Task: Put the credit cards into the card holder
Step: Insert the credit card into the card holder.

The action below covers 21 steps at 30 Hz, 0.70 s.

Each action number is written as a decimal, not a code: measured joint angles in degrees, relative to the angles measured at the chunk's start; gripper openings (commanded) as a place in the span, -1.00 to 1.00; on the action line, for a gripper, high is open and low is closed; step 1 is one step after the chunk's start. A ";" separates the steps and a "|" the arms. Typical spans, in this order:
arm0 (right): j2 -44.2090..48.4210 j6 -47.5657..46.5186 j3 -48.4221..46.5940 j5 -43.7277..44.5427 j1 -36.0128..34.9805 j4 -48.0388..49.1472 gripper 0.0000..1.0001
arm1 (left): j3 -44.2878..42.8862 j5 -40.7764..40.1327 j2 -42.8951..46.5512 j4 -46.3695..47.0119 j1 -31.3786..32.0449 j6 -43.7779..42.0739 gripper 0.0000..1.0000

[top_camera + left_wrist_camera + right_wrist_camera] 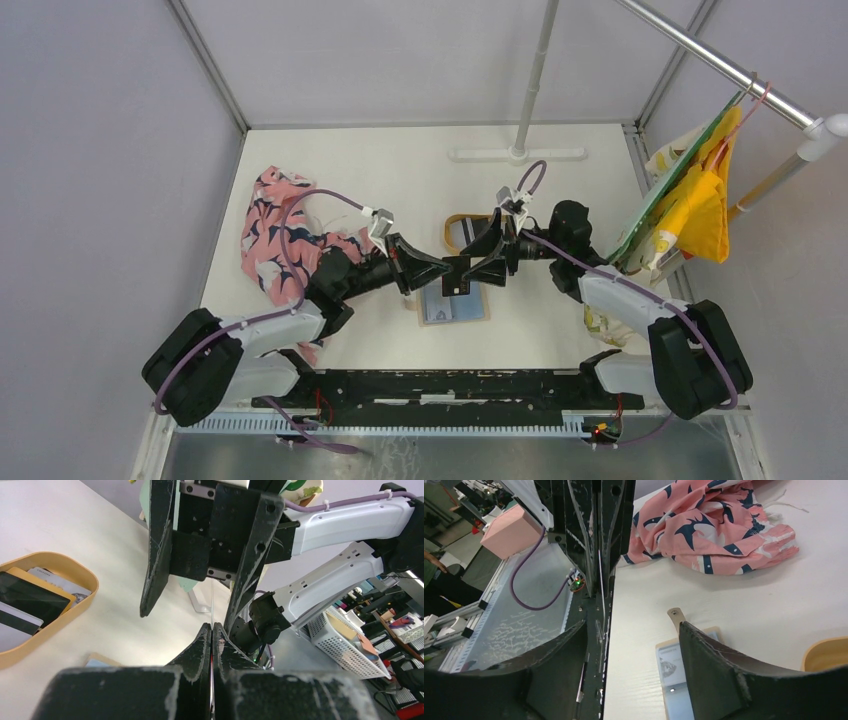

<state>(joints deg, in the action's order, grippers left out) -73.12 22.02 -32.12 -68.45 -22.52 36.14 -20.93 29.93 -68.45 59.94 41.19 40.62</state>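
Observation:
My left gripper is shut on a dark credit card and holds it on edge above the card holder. The tan holder lies open on the table with its grey-blue panels up and its tab pointing left. In the left wrist view the card shows only as a thin line rising from the left gripper. My right gripper faces it, open. Its fingers straddle the card, which stands close beside one finger. The right gripper does not clamp it.
An oval wooden-rimmed tray just beyond the holder holds more credit cards, dark and pale. A pink patterned cloth lies at the left. A white pole base stands at the back, and yellow cloth hangs from a rail at the right.

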 measured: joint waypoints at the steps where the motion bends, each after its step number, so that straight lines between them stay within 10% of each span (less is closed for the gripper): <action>1: 0.00 1.49 0.00 0.15 0.00 1.07 0.28 | 0.07 -0.15 0.00 -0.11 0.26 -0.15 -0.96; 11: 1.01 10.78 0.00 0.35 0.00 7.61 -1.00 | 1.22 -2.01 -0.02 0.15 1.51 -1.75 -0.93; 19: 1.03 8.63 0.00 -0.07 0.02 5.33 -1.00 | 1.44 -7.78 3.34 -8.70 1.70 -3.06 -0.10; 21: 1.03 6.36 0.00 0.00 0.02 2.78 -1.00 | 1.27 -11.58 7.65 -17.07 1.70 -4.57 0.42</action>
<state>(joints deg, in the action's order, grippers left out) -72.10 28.38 -32.12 -68.45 -22.50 38.92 -19.66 18.35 -60.80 42.87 42.89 36.05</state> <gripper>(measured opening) 0.009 0.433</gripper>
